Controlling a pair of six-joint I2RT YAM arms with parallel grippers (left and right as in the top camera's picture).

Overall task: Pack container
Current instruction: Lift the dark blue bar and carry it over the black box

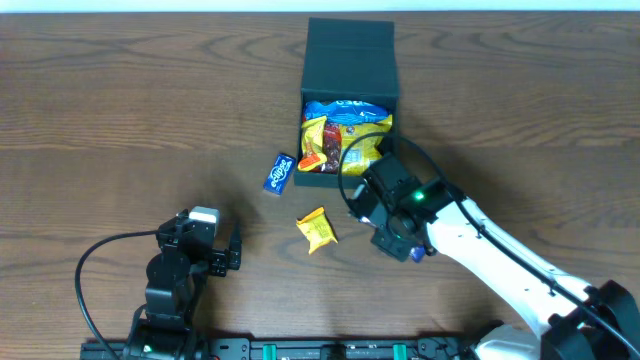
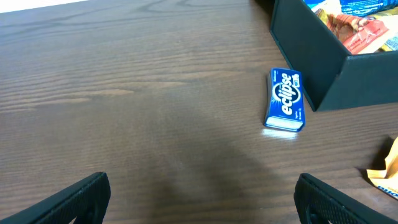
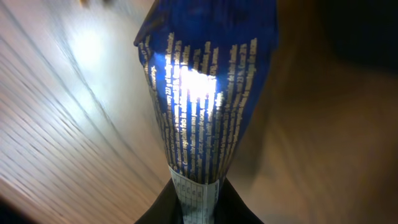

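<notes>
Blue packet (image 3: 199, 106) clamped in right jaws; left jaws spread; container (image 1: 350, 60) matte dark square, open, snacks (image 1: 345, 135) inside.

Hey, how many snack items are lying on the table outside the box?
2: the Eclipse pack beside the container's left front corner, and a yellow packet nearer the robot. The right gripper holds a blue foil packet; its arm may hide others.
</notes>
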